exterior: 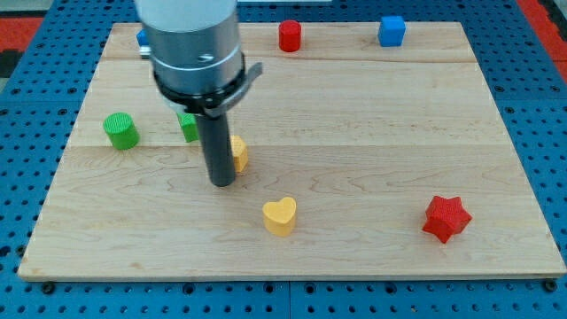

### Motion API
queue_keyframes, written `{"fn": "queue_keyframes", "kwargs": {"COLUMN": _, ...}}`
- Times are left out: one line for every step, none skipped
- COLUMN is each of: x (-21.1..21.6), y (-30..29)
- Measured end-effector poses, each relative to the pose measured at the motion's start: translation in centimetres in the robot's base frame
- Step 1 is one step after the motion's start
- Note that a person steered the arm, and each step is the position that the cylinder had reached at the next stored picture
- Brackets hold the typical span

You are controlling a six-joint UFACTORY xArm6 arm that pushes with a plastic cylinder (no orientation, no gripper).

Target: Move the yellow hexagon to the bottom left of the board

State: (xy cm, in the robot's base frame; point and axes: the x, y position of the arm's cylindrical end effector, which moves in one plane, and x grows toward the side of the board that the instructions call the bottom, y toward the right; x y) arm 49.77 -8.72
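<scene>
The yellow hexagon point(239, 154) sits left of the board's centre, mostly hidden behind my rod. My tip point(221, 182) rests on the board touching the hexagon's left and lower side. A yellow heart point(280, 215) lies below and right of the tip. A green block point(188, 127) is partly hidden behind the rod, just above and left of the hexagon.
A green cylinder point(120, 131) stands near the left edge. A red cylinder point(290, 35) and a blue cube point(392, 30) sit at the top. A red star point(446, 218) lies at the lower right. A blue block point(142, 38) peeks out behind the arm at the top left. The wooden board point(354, 115) has blue pegboard around it.
</scene>
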Motion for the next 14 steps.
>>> {"fn": "queue_keyframes", "kwargs": {"x": 0.0, "y": -2.2}}
{"fn": "queue_keyframes", "kwargs": {"x": 0.0, "y": -4.7}}
{"fn": "queue_keyframes", "kwargs": {"x": 0.0, "y": -7.6}}
{"fn": "queue_keyframes", "kwargs": {"x": -0.1, "y": -10.4}}
{"fn": "queue_keyframes", "kwargs": {"x": -2.2, "y": -6.7}}
{"fn": "queue_keyframes", "kwargs": {"x": -5.9, "y": -0.7}}
{"fn": "queue_keyframes", "kwargs": {"x": -6.4, "y": 1.5}}
{"fn": "queue_keyframes", "kwargs": {"x": -4.6, "y": 2.9}}
{"fn": "queue_keyframes", "kwargs": {"x": -4.5, "y": 4.8}}
{"fn": "queue_keyframes", "kwargs": {"x": -3.4, "y": 8.2}}
{"fn": "queue_keyframes", "kwargs": {"x": -3.2, "y": 0.9}}
{"fn": "queue_keyframes", "kwargs": {"x": -1.3, "y": -5.4}}
{"fn": "queue_keyframes", "kwargs": {"x": -4.4, "y": -0.4}}
{"fn": "queue_keyframes", "kwargs": {"x": -2.4, "y": 4.0}}
